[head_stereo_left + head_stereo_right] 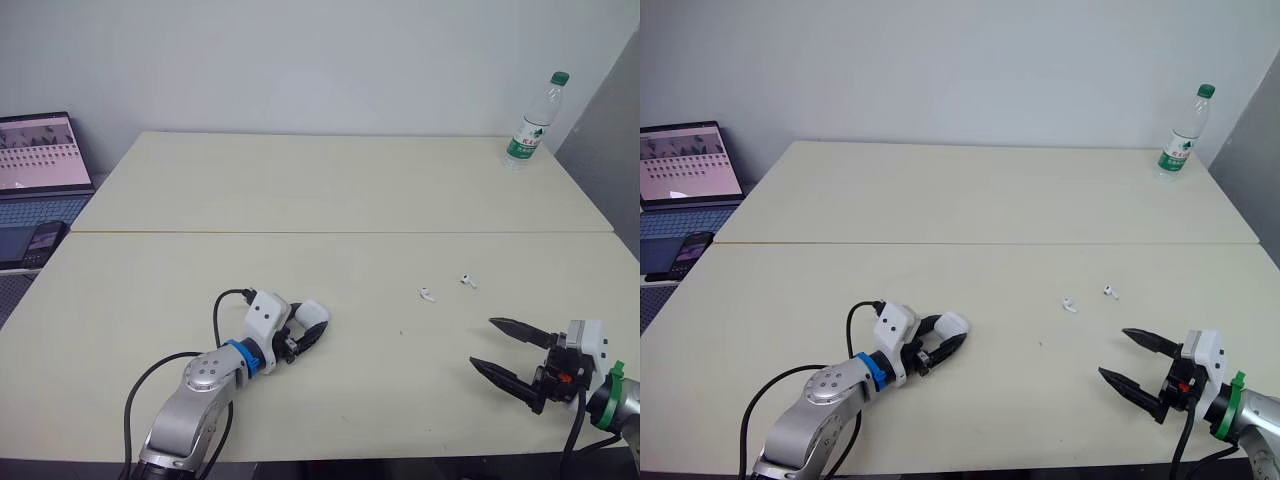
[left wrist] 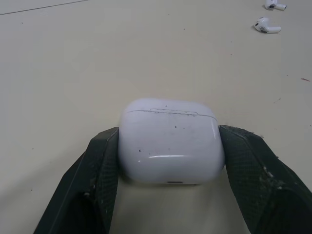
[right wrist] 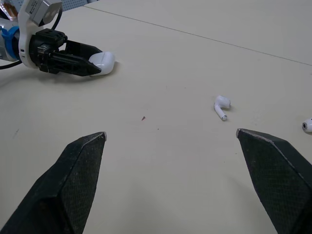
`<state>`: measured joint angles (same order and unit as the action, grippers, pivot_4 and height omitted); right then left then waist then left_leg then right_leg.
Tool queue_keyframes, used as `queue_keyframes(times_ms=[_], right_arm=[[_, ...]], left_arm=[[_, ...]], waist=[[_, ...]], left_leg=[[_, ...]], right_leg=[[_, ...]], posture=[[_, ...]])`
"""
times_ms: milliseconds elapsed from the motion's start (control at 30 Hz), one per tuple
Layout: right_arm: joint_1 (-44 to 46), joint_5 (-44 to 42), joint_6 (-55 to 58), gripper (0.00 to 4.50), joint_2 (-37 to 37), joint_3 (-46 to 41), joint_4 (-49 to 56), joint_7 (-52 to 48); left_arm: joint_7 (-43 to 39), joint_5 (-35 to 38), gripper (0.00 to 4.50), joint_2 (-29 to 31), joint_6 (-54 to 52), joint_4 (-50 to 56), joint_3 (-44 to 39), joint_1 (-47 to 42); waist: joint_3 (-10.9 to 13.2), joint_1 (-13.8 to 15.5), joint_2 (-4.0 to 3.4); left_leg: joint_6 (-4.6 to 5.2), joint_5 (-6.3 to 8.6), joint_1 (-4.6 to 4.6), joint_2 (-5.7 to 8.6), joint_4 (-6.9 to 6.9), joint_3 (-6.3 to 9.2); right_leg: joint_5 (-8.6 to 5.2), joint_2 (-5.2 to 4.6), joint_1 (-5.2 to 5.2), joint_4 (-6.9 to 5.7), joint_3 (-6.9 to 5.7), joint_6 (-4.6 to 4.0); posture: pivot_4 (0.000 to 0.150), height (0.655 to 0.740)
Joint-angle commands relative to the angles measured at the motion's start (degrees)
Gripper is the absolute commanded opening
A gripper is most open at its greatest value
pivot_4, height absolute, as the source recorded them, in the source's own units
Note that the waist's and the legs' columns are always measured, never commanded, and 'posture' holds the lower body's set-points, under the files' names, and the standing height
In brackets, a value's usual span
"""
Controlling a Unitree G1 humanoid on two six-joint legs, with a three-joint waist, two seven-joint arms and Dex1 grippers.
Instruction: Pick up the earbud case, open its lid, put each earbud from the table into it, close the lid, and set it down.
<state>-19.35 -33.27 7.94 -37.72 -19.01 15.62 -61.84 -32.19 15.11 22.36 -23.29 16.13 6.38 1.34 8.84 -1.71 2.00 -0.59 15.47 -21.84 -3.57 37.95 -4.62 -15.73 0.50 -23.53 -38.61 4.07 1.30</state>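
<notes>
The white earbud case (image 2: 170, 142) rests on the table near the front, lid closed, with my left gripper (image 1: 312, 327) shut on its two sides. Two white earbuds lie apart in the middle right of the table: one earbud (image 1: 427, 295) nearer the case, the other earbud (image 1: 467, 281) a little farther right. My right gripper (image 1: 497, 349) hovers open at the front right, short of the earbuds, nothing between its fingers. In the right wrist view the nearer earbud (image 3: 222, 105) lies ahead and the case (image 3: 103, 61) is held by the left gripper across the table.
A clear water bottle (image 1: 533, 122) with a green cap stands at the far right corner of the cream table (image 1: 330, 190). A laptop (image 1: 40, 155) and a phone (image 1: 45, 237) sit on a side surface at the left.
</notes>
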Motion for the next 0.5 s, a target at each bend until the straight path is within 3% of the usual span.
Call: queue_keyframes(times_ms=[33, 500], right_arm=[[0.91, -0.53, -1.06, 4.50, 0.08, -0.36, 1.13, -0.32], [16.07, -10.08, 14.25, 4.50, 1.87, 3.64, 10.36, 12.03]], left_arm=[[-0.15, 0.07, 2.76, 0.30, 1.11, 0.87, -1.13, -0.37], [-2.46, 2.66, 2.76, -2.85, 10.84, -7.68, -6.33, -16.15]], waist=[[0.00, 0.00, 0.00], [0.01, 0.01, 0.01]], left_leg=[[0.00, 0.00, 0.00, 0.00, 0.00, 0.00], [0.00, -0.01, -0.05, 0.02, 0.03, -0.01]], right_leg=[[0.00, 0.00, 0.00, 0.00, 0.00, 0.00], [0.09, 0.25, 0.00, 0.00, 0.03, 0.01]], posture=[[0.150, 0.7362], [0.150, 0.7362]])
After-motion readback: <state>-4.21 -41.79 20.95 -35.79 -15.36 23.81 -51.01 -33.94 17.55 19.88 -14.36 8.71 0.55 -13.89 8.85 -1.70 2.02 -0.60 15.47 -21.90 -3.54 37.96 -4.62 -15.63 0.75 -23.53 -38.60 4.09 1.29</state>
